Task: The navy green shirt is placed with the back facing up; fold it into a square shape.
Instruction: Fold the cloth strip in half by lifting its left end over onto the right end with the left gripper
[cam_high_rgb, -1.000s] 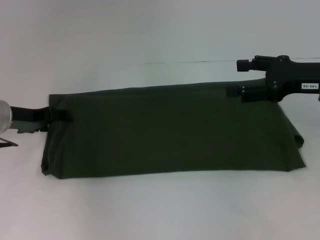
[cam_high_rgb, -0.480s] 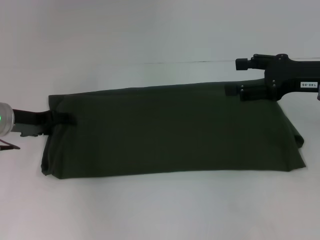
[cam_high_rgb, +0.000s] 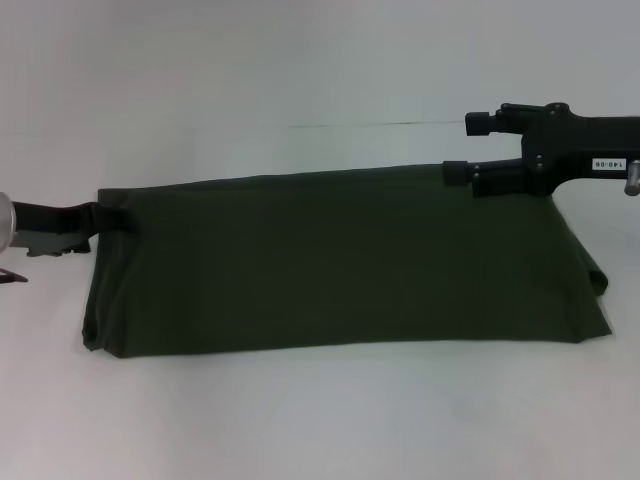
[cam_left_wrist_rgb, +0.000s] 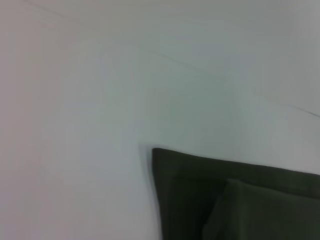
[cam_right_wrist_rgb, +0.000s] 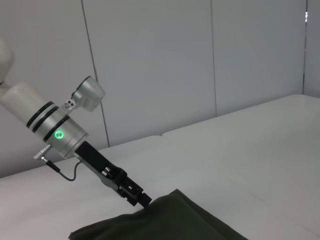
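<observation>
Counter (cam_high_rgb: 320, 420) is carrying the navy green shirt (cam_high_rgb: 340, 265), which is lying folded into a long flat band across its middle. At the band's left far corner the left gripper (cam_high_rgb: 118, 220) is reaching in low, its jaws open at the cloth edge there. Over at the right far corner the right gripper (cam_high_rgb: 458, 172) is hovering at the shirt's edge, its jaws standing open.

Left gripper (cam_high_rgb: 118, 222): arm reaching in slanted down from the left, low, fingertips open. Right gripper (cam_high_rgb: 457, 172): arm level from the right, held higher, fingertips open, pointing inward.
</observation>
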